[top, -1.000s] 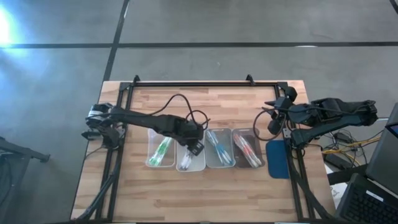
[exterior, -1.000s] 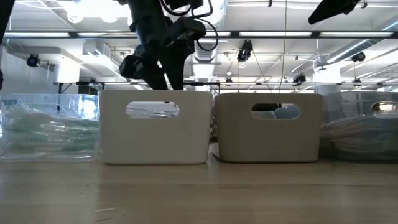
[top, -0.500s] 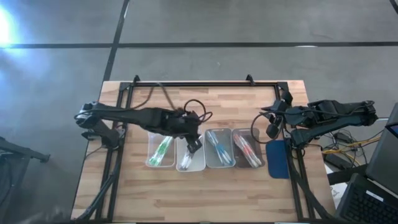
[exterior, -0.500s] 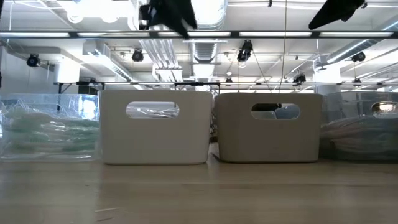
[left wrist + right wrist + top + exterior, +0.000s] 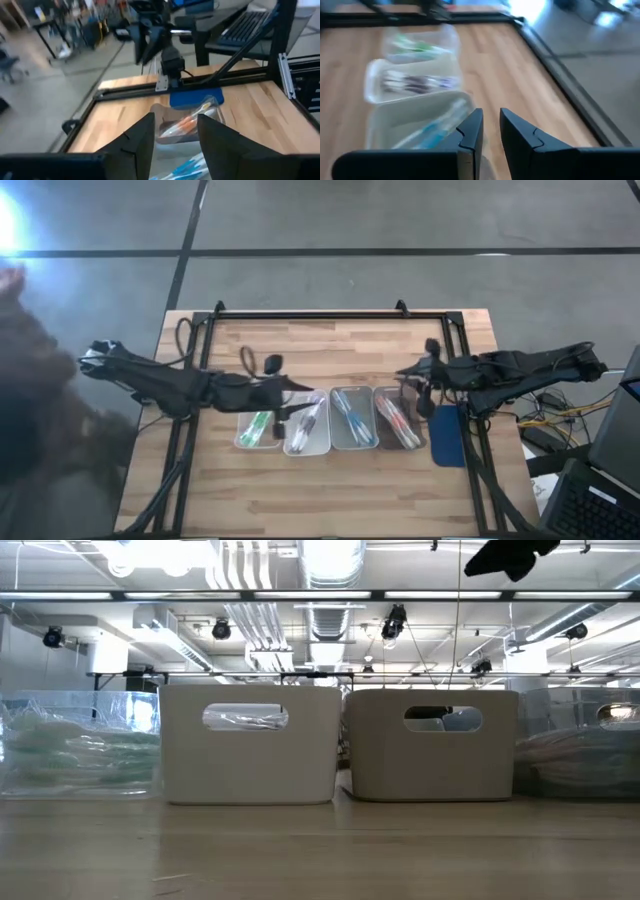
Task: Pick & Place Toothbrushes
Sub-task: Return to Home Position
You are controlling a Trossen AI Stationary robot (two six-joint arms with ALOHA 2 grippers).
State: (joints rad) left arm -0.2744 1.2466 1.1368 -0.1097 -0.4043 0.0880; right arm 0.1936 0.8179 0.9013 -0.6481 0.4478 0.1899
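Toothbrushes (image 5: 350,416): sorted by colour into four bins in a row at mid-table (image 5: 330,485).
- Green toothbrushes (image 5: 258,423): in the transparent bin (image 5: 243,442) at the row's left end.
- Purple toothbrushes (image 5: 304,428): in the white bin (image 5: 318,448) beside it.
- Blue toothbrushes: in the third bin (image 5: 366,444).
- Red toothbrushes (image 5: 397,418): in the fourth bin (image 5: 383,393), at the right end, next to a blue pad (image 5: 447,436).

Left gripper (image 5: 298,412): above the boundary of the transparent and white bins. The wrist view shows its fingers (image 5: 142,140) set well apart and holding nothing.

Right gripper (image 5: 412,380): above the far edge of the fourth bin. Its fingers (image 5: 470,132) are parted by a narrow gap and hold nothing.
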